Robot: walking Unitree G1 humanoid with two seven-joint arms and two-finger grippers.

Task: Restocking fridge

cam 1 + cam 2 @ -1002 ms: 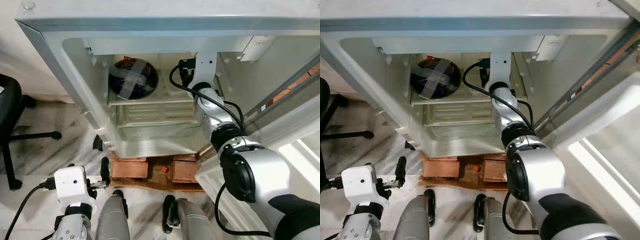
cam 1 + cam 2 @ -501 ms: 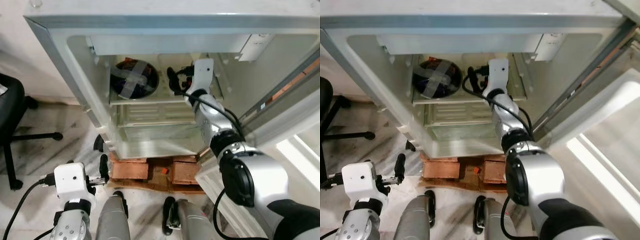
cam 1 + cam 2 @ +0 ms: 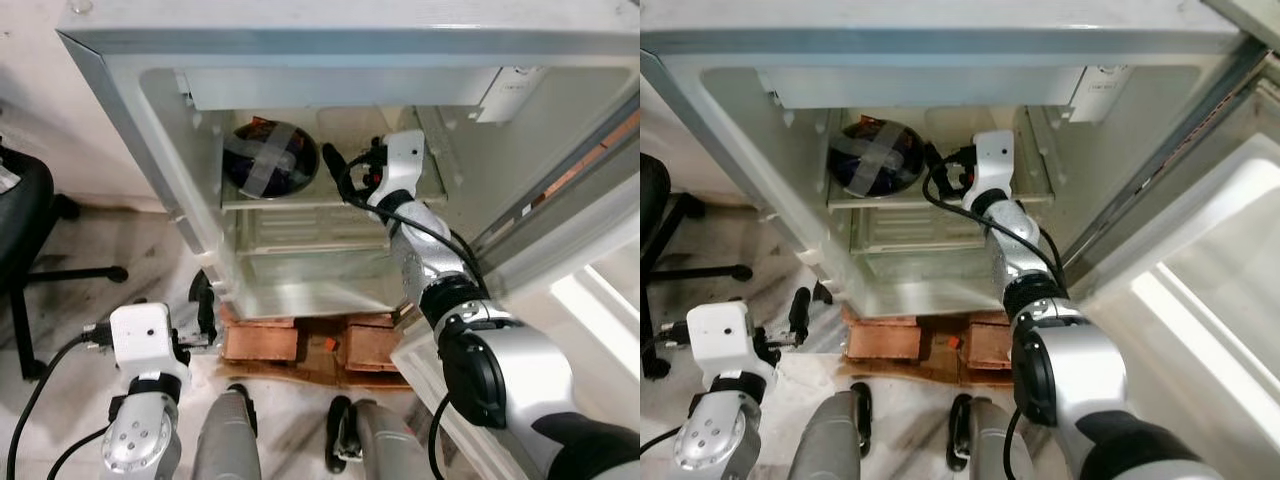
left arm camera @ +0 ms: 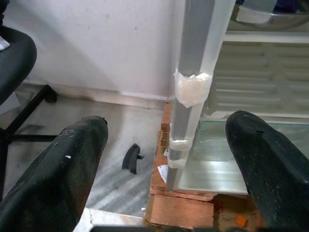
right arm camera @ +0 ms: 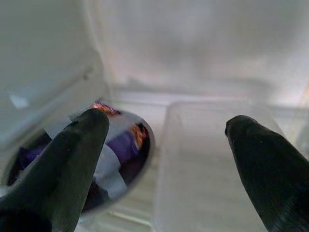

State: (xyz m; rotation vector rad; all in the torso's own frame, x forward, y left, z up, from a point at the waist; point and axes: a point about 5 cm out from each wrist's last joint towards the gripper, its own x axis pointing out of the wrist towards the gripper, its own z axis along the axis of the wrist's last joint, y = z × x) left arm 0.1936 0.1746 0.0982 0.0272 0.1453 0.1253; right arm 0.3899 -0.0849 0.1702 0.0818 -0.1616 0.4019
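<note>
The right end effector [image 3: 338,168] is found inside the open fridge [image 3: 300,60], at the level of the upper shelf [image 3: 300,200], its two black fingers spread wide and holding nothing. The steel bowl [image 3: 268,160], covered and crossed with grey tape, is seated on that shelf toward the fridge's left wall. From the right end effector the bowl lies to the robot's left, just beside the fingertips and apart from them; in the right wrist view the bowl [image 5: 108,159] is seen beyond the one finger [image 5: 63,159], off the centre line between the fingers. The bowl is round, so no long axis is presented; its rim faces upward. A clear tray [image 5: 212,164] is observed ahead of the fingers on the same shelf.

The left end effector [image 3: 205,315] is held outside the fridge well above the floor, fingers wide and empty, well apart from the bowl. The right arm is judged the nearer
</note>
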